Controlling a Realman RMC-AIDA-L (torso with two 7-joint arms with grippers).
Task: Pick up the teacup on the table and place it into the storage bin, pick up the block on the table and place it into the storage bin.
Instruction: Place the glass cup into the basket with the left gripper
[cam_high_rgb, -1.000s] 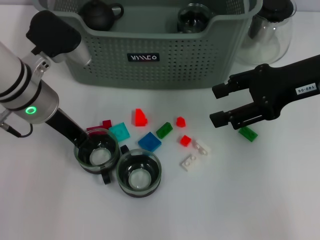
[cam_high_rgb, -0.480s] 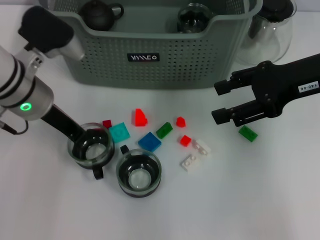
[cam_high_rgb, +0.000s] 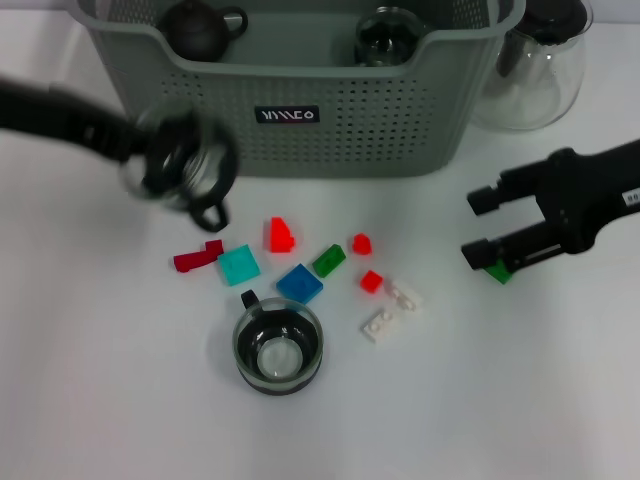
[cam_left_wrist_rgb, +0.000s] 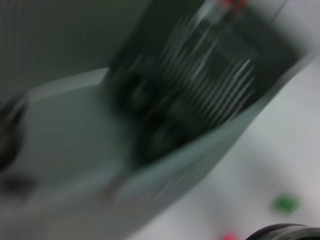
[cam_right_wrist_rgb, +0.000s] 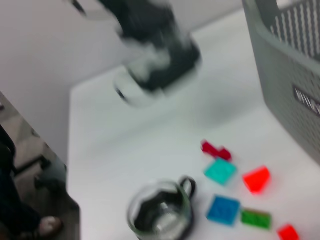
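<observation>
My left gripper (cam_high_rgb: 160, 165) is shut on a glass teacup (cam_high_rgb: 190, 165) and holds it in the air, just in front of the left part of the storage bin's (cam_high_rgb: 300, 125) front wall. The arm and cup are blurred by motion; they also show in the right wrist view (cam_right_wrist_rgb: 150, 65). A second teacup (cam_high_rgb: 278, 347) stands on the table and shows in the right wrist view (cam_right_wrist_rgb: 161, 215) too. Several small blocks lie between it and the bin, among them a blue one (cam_high_rgb: 299, 284). My right gripper (cam_high_rgb: 482, 226) is open and empty, over a green block (cam_high_rgb: 497, 271).
In the bin are a dark teapot (cam_high_rgb: 195, 25) and a glass cup (cam_high_rgb: 388, 35). A clear glass pitcher (cam_high_rgb: 540, 60) stands right of the bin. Red (cam_high_rgb: 279, 234), teal (cam_high_rgb: 239, 265), green (cam_high_rgb: 328, 260) and white (cam_high_rgb: 378, 324) blocks are scattered mid-table.
My left gripper has lifted the teacup off the table and swung it up toward the bin. A dark red block it hid now shows. My right gripper has drifted right.
</observation>
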